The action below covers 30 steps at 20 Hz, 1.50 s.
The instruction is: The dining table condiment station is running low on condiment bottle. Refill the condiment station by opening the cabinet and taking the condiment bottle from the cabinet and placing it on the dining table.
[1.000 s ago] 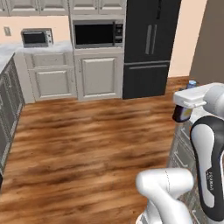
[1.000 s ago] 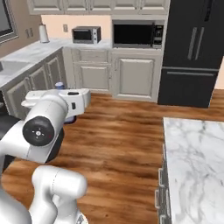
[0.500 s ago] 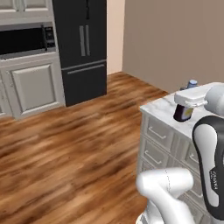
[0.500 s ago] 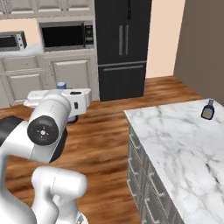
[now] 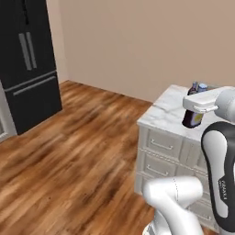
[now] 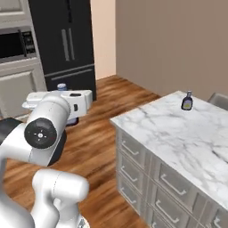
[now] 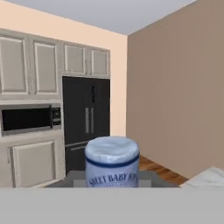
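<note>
My gripper [image 5: 194, 109] is shut on the condiment bottle [image 5: 192, 119], a dark bottle with a pale blue cap, held upright beside the arm. In the right base view the gripper [image 6: 72, 112] carries the condiment bottle [image 6: 62, 87] over the wood floor, left of the dining table [image 6: 169, 133]. The blue cap and label of the condiment bottle [image 7: 112, 160] sit low in the middle of the hand view. The dining table [image 5: 164, 114] has a marble top with its corner just ahead of the held bottle. Which wall unit is the task's cabinet I cannot tell.
A second small dark bottle [image 6: 187, 102] stands on the table's far side. A black fridge [image 6: 67, 42] and a microwave [image 6: 15, 44] line the back wall, with beige wall cabinets [image 7: 83, 60] above. Drawer fronts [image 6: 133, 153] face the wood floor [image 5: 69, 156].
Both base views have swung right with the base: the kitchen units and fridge slid left and the dining table came close. The bottle stays in the shut gripper.
</note>
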Tool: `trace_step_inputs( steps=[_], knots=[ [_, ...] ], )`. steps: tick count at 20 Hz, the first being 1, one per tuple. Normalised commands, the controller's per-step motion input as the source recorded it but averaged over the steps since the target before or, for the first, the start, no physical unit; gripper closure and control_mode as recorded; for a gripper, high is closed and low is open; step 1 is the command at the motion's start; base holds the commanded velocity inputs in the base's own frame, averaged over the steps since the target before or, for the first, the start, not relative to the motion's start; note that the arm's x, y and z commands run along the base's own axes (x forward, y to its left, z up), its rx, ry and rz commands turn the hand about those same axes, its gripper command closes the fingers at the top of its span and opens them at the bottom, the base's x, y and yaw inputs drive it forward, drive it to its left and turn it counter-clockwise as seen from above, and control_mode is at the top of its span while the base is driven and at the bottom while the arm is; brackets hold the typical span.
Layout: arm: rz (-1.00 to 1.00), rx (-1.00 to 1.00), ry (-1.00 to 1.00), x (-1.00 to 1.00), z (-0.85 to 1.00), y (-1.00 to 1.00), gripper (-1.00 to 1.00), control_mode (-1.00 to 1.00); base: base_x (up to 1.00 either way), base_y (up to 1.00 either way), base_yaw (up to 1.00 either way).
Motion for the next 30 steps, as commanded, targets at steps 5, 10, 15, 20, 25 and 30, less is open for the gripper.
trace_step_inputs(
  steps=[5, 10, 15, 20, 25, 30],
  knots=[
    [0.0, 0.0, 0.0, 0.0, 0.0, 0.0, 1.0, 1.0, 0.59, 1.0, -0.57],
    [0.0, 0.0, 0.0, 0.0, 0.0, 0.0, 1.0, 1.0, 0.49, 1.0, -0.48],
    [0.0, 0.0, 0.0, 0.0, 0.0, 0.0, 1.0, 1.0, 0.41, 1.0, -0.46],
    [0.0, 0.0, 0.0, 0.0, 0.0, 0.0, 1.0, 1.0, 0.48, 1.0, -0.47],
    [0.0, 0.0, 0.0, 0.0, 0.0, 0.0, 1.0, 1.0, 0.57, 1.0, -0.47],
    [0.0, 0.0, 0.0, 0.0, 0.0, 0.0, 1.0, 1.0, 0.6, 1.0, -0.48]
  ],
)
